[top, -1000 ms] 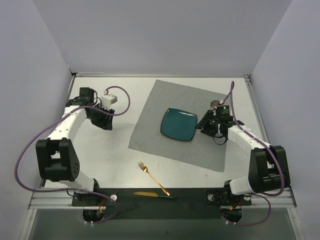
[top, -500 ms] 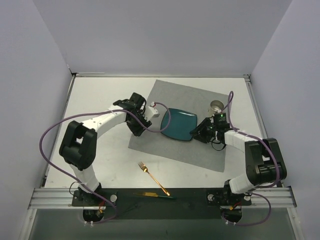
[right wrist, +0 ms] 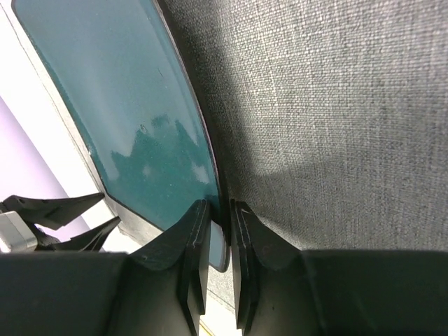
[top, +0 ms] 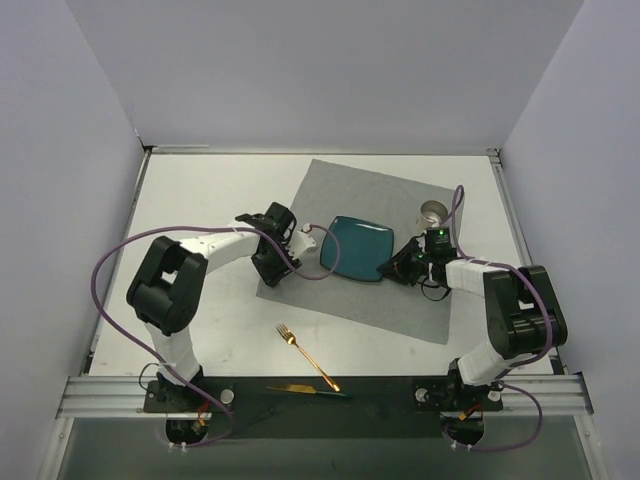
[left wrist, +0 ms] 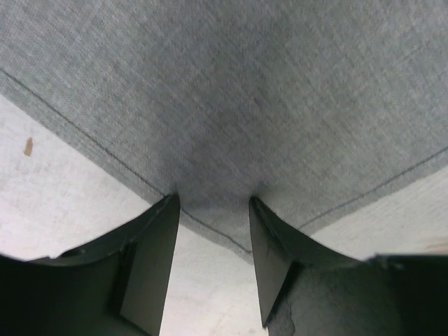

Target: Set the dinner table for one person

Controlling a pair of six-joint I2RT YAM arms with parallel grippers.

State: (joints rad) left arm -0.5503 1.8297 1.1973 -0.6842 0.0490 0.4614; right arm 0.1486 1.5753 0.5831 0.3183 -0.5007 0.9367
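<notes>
The dinner table (top: 200,200) is a white tabletop carrying a grey cloth placemat (top: 370,300). A teal square plate (top: 357,248) lies on the placemat. My right gripper (top: 390,268) is shut on the plate's right rim. In the right wrist view the rim of the plate (right wrist: 119,119) sits pinched between the jaws of that gripper (right wrist: 220,224). My left gripper (top: 268,275) is open at the placemat's near-left corner. In the left wrist view that gripper (left wrist: 213,210) straddles the corner of the placemat (left wrist: 231,105), with its fingers (left wrist: 150,266) low at the cloth.
A small metal cup (top: 432,213) stands on the placemat's far right part, behind the right wrist. A gold fork (top: 305,355) lies on the table near the front. A gold knife (top: 305,390) lies on the black strip at the near edge.
My left arm swung from the far left of the table over to the placemat's near-left corner. My right gripper moved left to the plate's right rim.
</notes>
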